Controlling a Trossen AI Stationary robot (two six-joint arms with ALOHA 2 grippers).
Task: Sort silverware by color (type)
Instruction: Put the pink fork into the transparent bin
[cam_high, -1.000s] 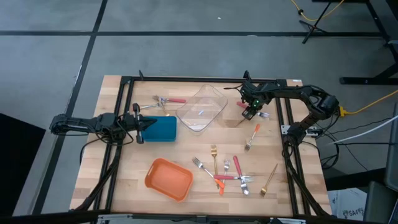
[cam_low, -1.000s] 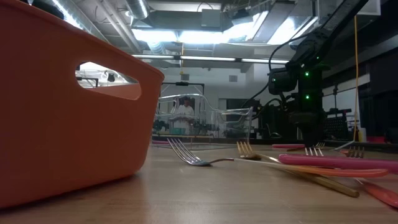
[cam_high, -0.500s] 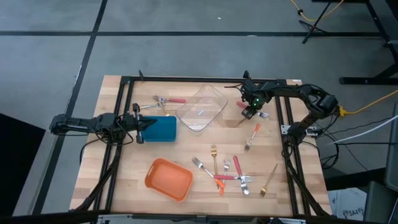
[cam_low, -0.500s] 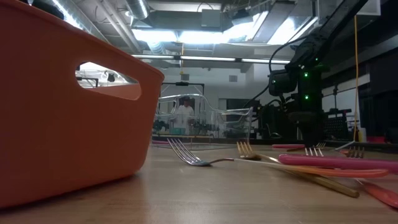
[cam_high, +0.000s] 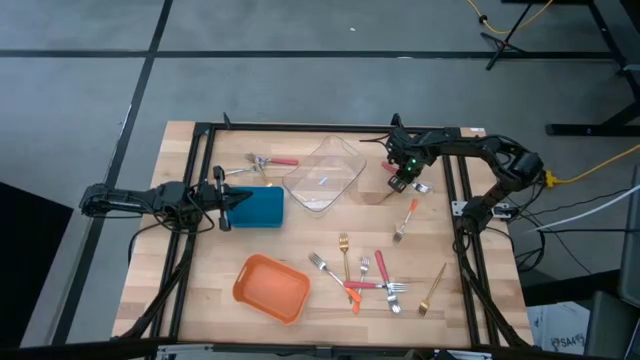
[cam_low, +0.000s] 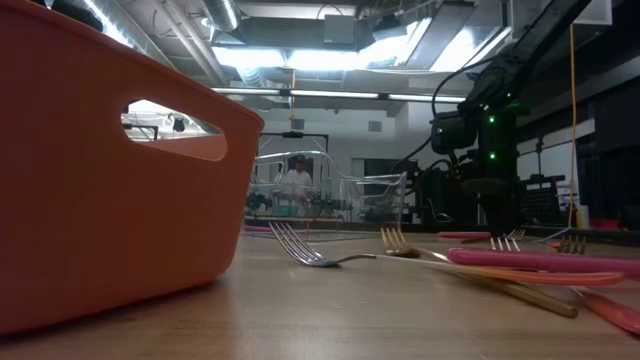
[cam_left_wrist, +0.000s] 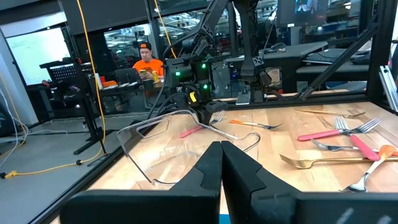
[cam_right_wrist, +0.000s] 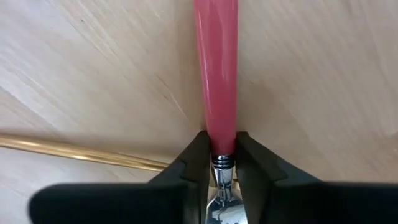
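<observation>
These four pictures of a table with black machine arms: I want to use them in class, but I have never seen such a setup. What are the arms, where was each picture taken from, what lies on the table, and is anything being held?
Two robot arms work at a wooden table. One camera looks straight down, one sits at table-top height, and one rides on each arm's wrist.

Seen from above, the left gripper waits over a blue container, its fingers shut on nothing. The right gripper is down at the table's far right. Its wrist picture shows its fingers closed around a pink-handled fork where handle meets metal, the fork lying on the wood, with a gold fork beside it.

Also on the table: a clear container, an orange container, and more forks in gold, pink and orange.
</observation>
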